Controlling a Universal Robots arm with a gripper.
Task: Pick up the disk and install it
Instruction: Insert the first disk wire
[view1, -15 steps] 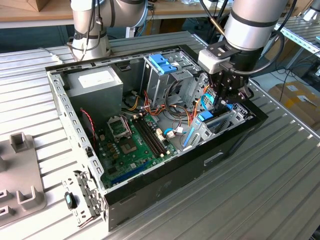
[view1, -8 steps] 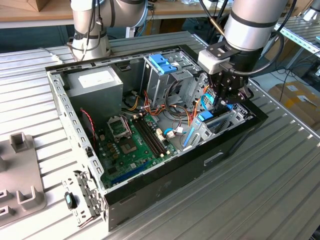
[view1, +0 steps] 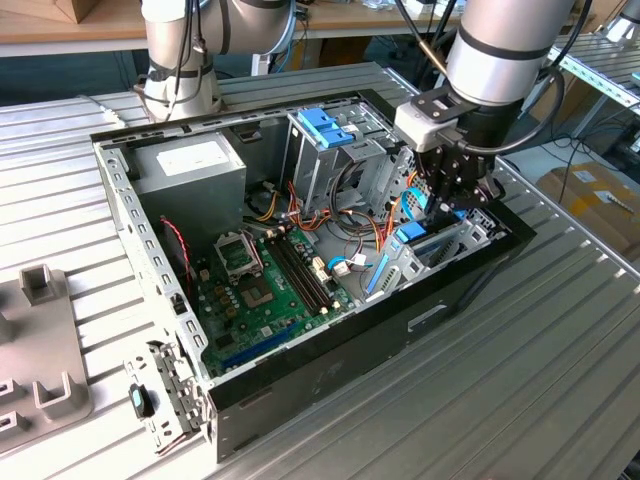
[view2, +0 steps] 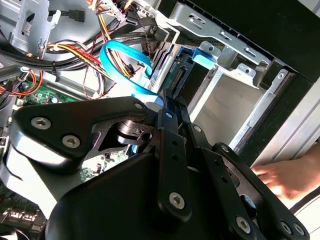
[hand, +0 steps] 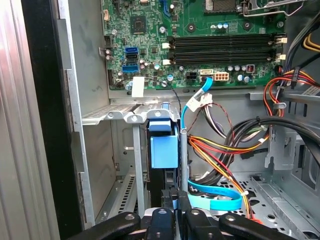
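The disk (view1: 412, 234) stands on edge in the metal drive bay (view1: 470, 235) at the open computer case's corner on the exterior view's right. Its light blue carrier rail faces the camera in the first wrist view, where the disk (hand: 164, 150) sits between the bay's slotted walls (hand: 125, 116). My gripper (view1: 452, 208) hangs straight down over it. In both wrist views the black fingers stand close together, the gripper (hand: 176, 200) (view2: 170, 102) shut on the disk's (view2: 180, 75) near edge. Most of the drive body is hidden by the bay.
A blue flat cable (hand: 215, 200) and bundled wires (hand: 240, 145) lie beside the bay. A tall cage with a blue bracket (view1: 325, 125), the motherboard (view1: 260, 290) and power supply (view1: 190, 165) fill the case. A person's hand (view2: 285, 180) rests outside the case wall. A grey fixture (view1: 40, 350) lies on the exterior view's left.
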